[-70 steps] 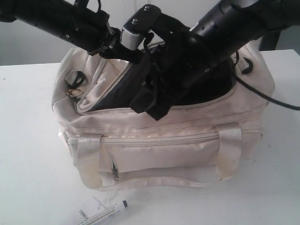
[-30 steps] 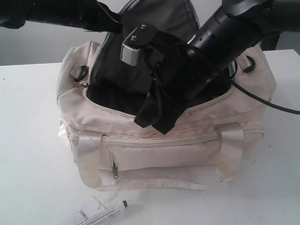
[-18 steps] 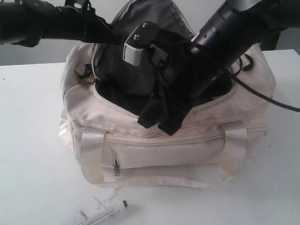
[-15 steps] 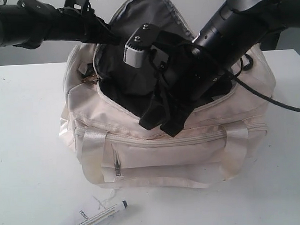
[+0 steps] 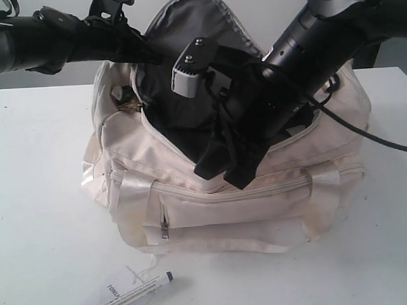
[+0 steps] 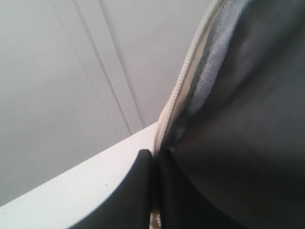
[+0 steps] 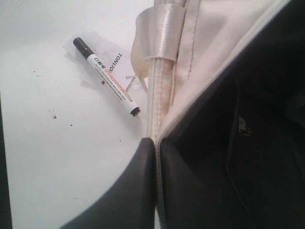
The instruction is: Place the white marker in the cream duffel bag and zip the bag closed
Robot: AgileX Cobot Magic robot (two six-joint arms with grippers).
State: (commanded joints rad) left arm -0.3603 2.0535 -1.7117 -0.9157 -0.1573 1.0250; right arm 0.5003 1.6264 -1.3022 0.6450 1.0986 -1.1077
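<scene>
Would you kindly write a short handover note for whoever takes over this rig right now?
Left tool: shut on the edge of the top flap, holding it up.
Right tool: shut on the front rim of the cream duffel bag.
White marker: on the table in front of the bag, lying across a paper tag, not held.
Done: bag unzipped and held open.
Left: free a tool, pick up the marker, drop it inside, zip the bag closed.

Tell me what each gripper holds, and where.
The left gripper pinches the flap of the bag at its zipper edge; the right gripper pinches the opening's front rim. The marker lies unheld on the table.
</scene>
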